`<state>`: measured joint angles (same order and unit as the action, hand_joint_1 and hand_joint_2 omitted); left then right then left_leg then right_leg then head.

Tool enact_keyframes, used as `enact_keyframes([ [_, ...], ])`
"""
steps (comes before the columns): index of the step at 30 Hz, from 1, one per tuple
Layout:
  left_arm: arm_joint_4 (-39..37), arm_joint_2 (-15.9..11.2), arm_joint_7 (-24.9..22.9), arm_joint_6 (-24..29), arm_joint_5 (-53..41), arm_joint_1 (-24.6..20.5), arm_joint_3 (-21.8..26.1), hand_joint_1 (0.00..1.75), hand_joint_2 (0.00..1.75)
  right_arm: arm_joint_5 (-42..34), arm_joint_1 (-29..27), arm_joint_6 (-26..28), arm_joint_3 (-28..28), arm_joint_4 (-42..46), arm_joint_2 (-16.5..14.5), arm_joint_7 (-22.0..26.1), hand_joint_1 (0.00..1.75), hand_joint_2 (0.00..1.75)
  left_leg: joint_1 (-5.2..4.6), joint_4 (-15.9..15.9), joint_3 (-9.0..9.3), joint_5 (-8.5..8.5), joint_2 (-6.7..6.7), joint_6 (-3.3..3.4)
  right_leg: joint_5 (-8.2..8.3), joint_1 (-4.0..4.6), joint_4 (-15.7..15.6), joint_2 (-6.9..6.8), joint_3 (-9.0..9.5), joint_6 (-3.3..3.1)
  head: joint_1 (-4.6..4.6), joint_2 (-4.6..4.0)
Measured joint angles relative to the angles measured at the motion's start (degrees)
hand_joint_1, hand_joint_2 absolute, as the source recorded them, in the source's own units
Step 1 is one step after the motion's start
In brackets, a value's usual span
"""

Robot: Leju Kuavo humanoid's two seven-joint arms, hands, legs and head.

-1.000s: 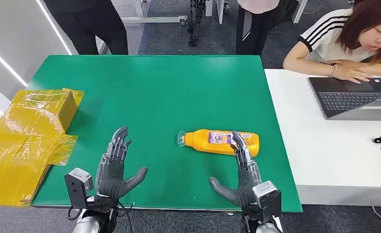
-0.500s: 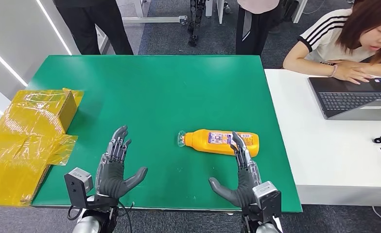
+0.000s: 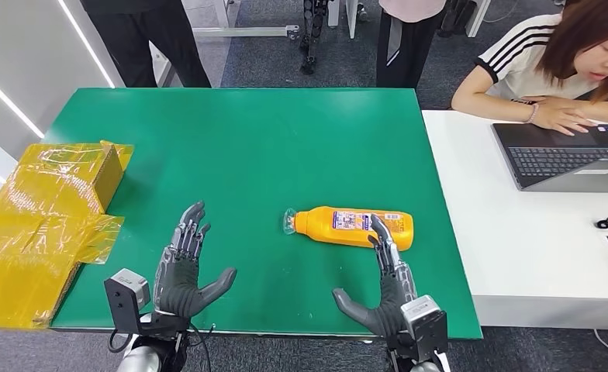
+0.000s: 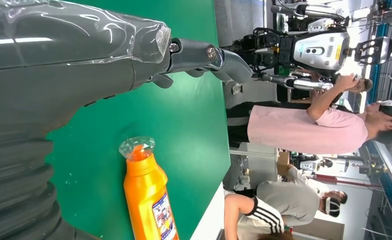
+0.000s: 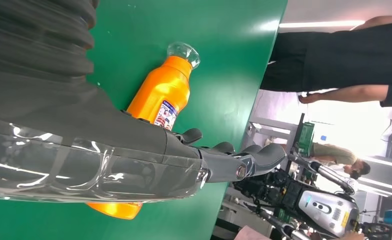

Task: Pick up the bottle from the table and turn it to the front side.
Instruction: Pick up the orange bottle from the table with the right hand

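An orange bottle (image 3: 355, 226) with a clear cap lies on its side on the green table (image 3: 247, 147), cap toward the left and label facing up. My right hand (image 3: 382, 283) hovers open just in front of the bottle's base, fingertips overlapping it in the head view; contact is unclear. My left hand (image 3: 184, 263) is open near the table's front edge, well left of the bottle. The left wrist view has the bottle (image 4: 146, 195) beyond my left hand (image 4: 74, 65). In the right wrist view the bottle (image 5: 161, 97) lies behind my right hand (image 5: 134, 150).
A yellow taped cardboard box (image 3: 41, 225) sits at the table's left edge. To the right stands a white desk (image 3: 518, 248) with a laptop (image 3: 564, 159), where a person (image 3: 572, 62) sits. Other people (image 3: 142, 39) stand behind the table.
My right hand has barely moved. The bottle and left hand have not moved.
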<state>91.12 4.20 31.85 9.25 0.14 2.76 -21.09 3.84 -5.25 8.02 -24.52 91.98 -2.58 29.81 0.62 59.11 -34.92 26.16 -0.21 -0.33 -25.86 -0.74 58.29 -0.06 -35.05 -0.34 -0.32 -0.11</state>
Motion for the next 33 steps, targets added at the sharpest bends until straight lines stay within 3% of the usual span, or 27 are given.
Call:
enact_keyframes([
  [24,0.00,0.30,0.00,0.50,-0.39,-0.04,0.00,0.00,1.75,1.28,1.76,-1.99,0.17,-0.76,-0.81,-0.12,0.00,1.75,0.00,0.00,-0.01,0.00,0.00,0.00,0.00,0.00,0.00,0.00,0.00,0.00,-0.01,0.00],
  [33,-0.85,1.96,-0.57,-2.94,-1.68,-2.59,0.00,0.00,1.75,17.53,7.65,6.39,3.58,-2.23,-0.01,-4.48,0.00,1.75,-0.01,0.04,0.02,-0.02,0.01,0.02,0.05,-0.01,0.00,0.01,0.01,0.01,0.00,0.00],
])
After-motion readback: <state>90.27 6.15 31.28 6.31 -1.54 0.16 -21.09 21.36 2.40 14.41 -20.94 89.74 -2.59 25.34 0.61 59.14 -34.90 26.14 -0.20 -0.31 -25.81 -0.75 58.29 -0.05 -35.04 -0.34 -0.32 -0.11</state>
